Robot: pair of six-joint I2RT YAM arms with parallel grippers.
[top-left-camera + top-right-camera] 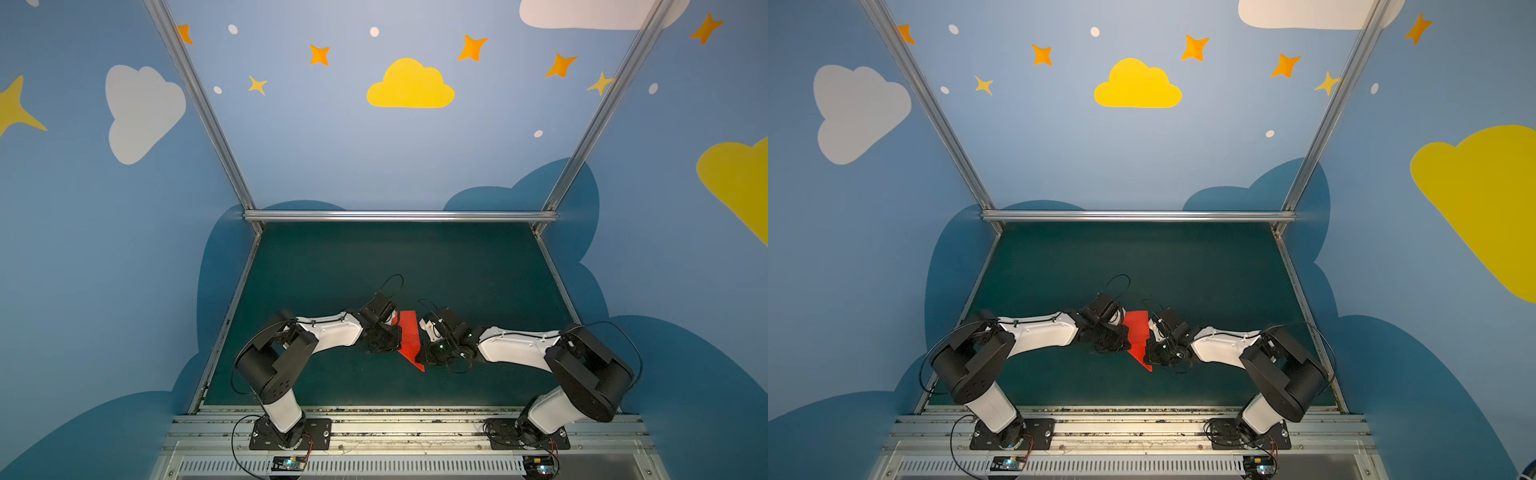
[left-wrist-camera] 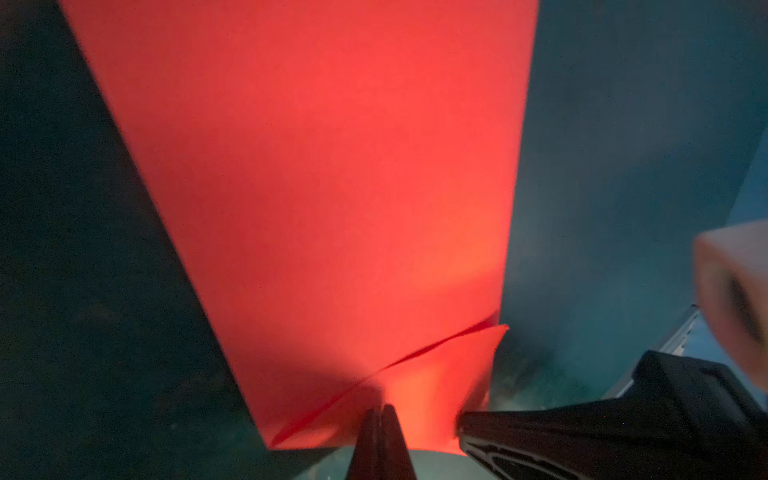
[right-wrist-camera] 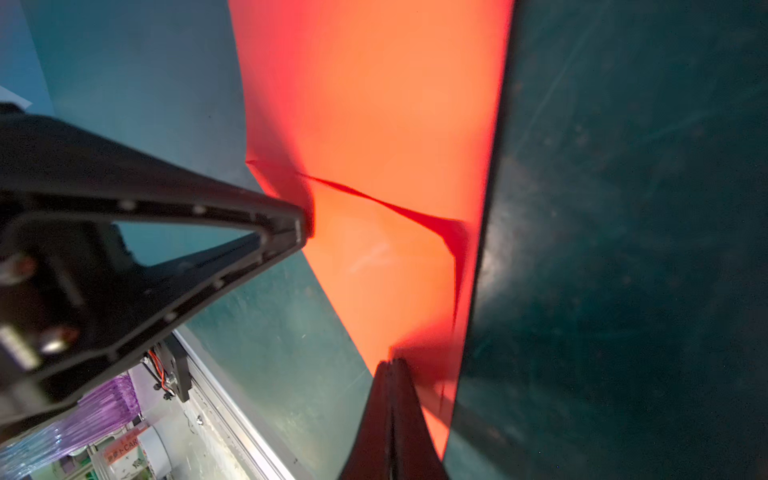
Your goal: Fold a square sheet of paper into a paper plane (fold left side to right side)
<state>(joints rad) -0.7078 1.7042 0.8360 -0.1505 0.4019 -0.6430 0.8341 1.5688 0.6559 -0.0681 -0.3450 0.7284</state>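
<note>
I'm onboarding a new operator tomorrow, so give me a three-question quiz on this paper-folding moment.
1. True or false: a second sheet lies on the green mat.
2. Multiple choice: the red paper is A) flat and unfolded, B) partly folded, between both arms, C) a crumpled ball.
3. Fill in: the left fingers and right fingers are both ____.
Key: 1 false; 2 B; 3 shut.

Dark green mat point(image 1: 415, 266); blue wall point(image 1: 332, 145) behind bears a yellow cloud point(image 1: 410, 85).
</note>
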